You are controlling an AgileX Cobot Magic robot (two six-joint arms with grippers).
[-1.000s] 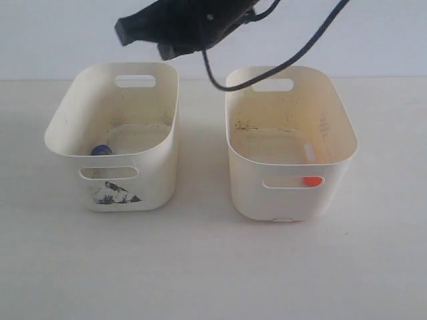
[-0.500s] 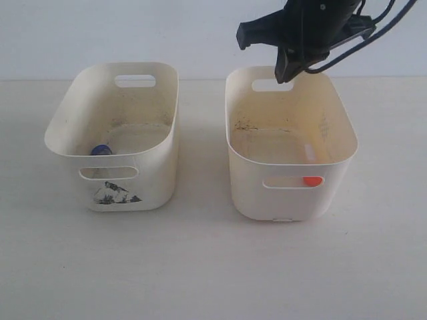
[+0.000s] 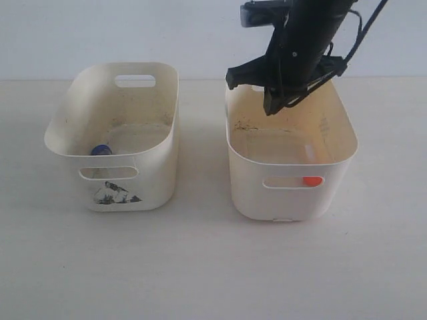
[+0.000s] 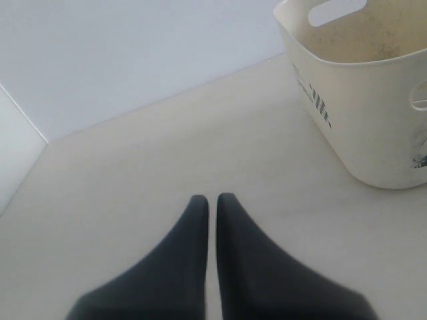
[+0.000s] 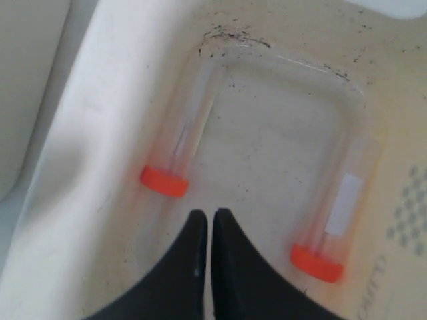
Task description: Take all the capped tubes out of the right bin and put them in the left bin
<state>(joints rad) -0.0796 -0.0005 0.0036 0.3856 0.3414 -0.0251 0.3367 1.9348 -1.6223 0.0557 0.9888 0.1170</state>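
Orange-red-capped tube (image 5: 331, 223), white label, lies on the floor of the right bin (image 3: 293, 200); its cap shows through the front slot. Second orange-red-capped tube (image 5: 179, 143) lies along the opposite wall, blurred. Blue-capped tube (image 3: 101, 149) sits in the left bin (image 3: 155, 177). Right gripper (image 5: 205, 215) hangs over the floor between the two orange-red caps, jaws pressed together, empty. Left gripper (image 4: 208, 199) is over the table (image 4: 133, 173) near the left bin, jaws pressed together, empty.

A pale, matte cream tabletop (image 3: 200, 267) fills the lower three quarters of the exterior view. Across the top of the frame stands a plain bluish-white wall (image 3: 100, 33). At the left edge of the left wrist view, a lighter side panel (image 4: 13, 153) meets that wall. The light is soft and even.
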